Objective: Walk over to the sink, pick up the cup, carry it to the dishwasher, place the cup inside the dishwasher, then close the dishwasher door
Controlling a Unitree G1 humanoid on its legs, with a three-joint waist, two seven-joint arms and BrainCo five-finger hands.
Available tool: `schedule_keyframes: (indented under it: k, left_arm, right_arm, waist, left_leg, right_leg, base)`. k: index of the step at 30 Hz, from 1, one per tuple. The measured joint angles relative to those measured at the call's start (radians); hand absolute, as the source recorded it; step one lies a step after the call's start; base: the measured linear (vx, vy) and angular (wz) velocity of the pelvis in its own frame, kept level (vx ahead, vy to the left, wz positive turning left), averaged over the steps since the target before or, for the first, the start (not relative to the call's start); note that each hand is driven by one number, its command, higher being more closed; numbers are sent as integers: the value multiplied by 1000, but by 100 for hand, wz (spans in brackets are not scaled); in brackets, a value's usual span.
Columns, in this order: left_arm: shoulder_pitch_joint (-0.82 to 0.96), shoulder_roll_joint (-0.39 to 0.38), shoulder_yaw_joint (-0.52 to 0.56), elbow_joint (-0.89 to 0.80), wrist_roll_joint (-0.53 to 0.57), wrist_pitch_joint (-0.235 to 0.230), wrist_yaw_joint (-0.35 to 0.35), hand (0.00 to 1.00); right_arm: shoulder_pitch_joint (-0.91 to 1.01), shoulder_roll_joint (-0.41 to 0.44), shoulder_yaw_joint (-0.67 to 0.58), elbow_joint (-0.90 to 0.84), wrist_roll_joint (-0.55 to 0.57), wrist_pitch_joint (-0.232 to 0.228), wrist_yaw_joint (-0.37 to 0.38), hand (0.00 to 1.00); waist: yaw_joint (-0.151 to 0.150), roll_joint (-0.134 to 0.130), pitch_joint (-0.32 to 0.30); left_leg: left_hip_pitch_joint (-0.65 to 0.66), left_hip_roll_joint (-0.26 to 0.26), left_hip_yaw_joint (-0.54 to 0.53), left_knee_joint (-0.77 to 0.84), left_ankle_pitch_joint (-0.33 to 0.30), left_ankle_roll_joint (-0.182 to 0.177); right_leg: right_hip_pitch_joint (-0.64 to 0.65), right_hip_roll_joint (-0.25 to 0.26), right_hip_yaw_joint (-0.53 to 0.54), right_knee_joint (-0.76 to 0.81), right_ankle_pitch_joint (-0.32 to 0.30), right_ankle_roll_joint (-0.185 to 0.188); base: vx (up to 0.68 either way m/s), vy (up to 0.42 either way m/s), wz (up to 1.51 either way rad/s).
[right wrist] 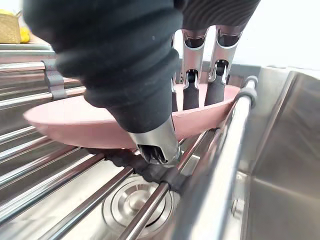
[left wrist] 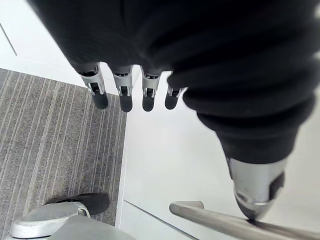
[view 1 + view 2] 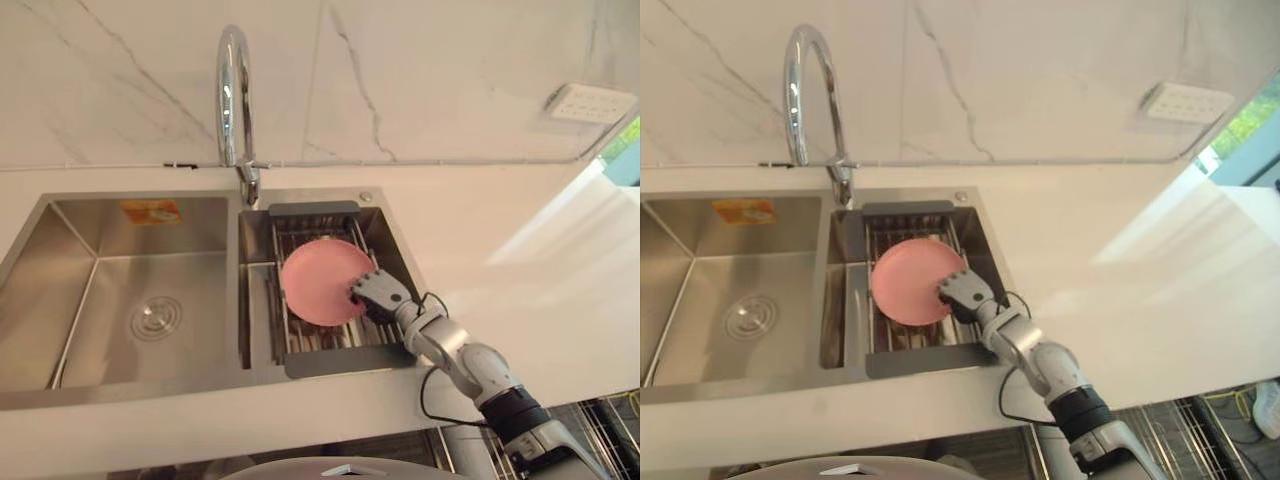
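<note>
1. Pink dish point(image 3: 318, 272). This is the only vessel in view, and it is shallow, more a dish than a cup. It lies in the wire rack point(image 3: 385, 235) that spans the small right basin of the sink point(image 3: 60, 215). The rack's bars hold it off the basin floor, which leaves room beneath its rim for a thumb.
2. Right hand point(image 3: 377, 293). It meets the dish at the dish's 4 o'clock edge.
   - In the right wrist view the fingers point(image 1: 192, 95) reach close together over the rim into the hollow.
   - The thumb point(image 1: 156, 146) sits against the outer underside, so the hand is clamped in a pinch on the rim.
   - A wall this low probably offers nothing to wrap around, which would explain the rim pinch.
3. Left hand point(image 2: 125, 95). It hangs low beside a white cabinet front with a bar handle point(image 2: 225, 222). Its fingers are straight, slightly apart, and hold nothing. It is idle, and presumably kept free for the dishwasher door.
4. Faucet point(image 3: 232, 90). It stands at 11 o'clock from the dish and arches above the divider between the basins. A lift drawn toward 5 o'clock, along the arm's own line, would likely keep clear of it.
5. Stage, as a judgement. The grasp looks made, but the dish appears to rest on the rack, so the lift is not yet done. The carry, the placing in the dishwasher and the door closing all remain.
</note>
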Motion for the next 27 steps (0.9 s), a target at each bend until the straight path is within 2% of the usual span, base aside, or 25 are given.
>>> schedule_keyframes:
  k: [6, 13, 22, 27]
  left_arm:
    - [5, -1, -2, -1, 0, 0, 0, 0]
    - [10, -2, -3, -1, 0, -5, 4, 0]
    - [28, -4, -2, -7, -1, -13, 8, 0]
    - [38, -4, -2, -7, -2, -23, 23, 0]
  right_arm:
    - [0, 11, -4, 5, -3, 38, -102, 100]
    - [0, 22, -60, 3, 13, 38, -185, 100]
    - [4, 21, -109, -38, 65, 38, -189, 100]
    - [14, 19, -152, -94, 153, 55, -188, 100]
  waist:
    - [-1, 0, 0]
    - [-5, 6, -1]
    - [-14, 18, -6]
    - [-23, 22, -6]
  left_leg:
    - [2, -4, -3, 0, 2, 2]
    - [17, -4, -6, -1, 2, 2]
    - [18, -4, -6, -1, 3, 4]
    - [19, -4, -6, -1, 3, 4]
  right_leg:
    - [1, -4, -7, 0, 0, 3]
    - [8, -4, -10, 0, -1, 3]
    - [10, -4, -10, 0, -1, 3]
    - [14, -4, -10, 0, -1, 4]
  base:
    - [0, 0, 0]
    - [0, 0, 0]
    - [0, 0, 0]
    - [0, 0, 0]
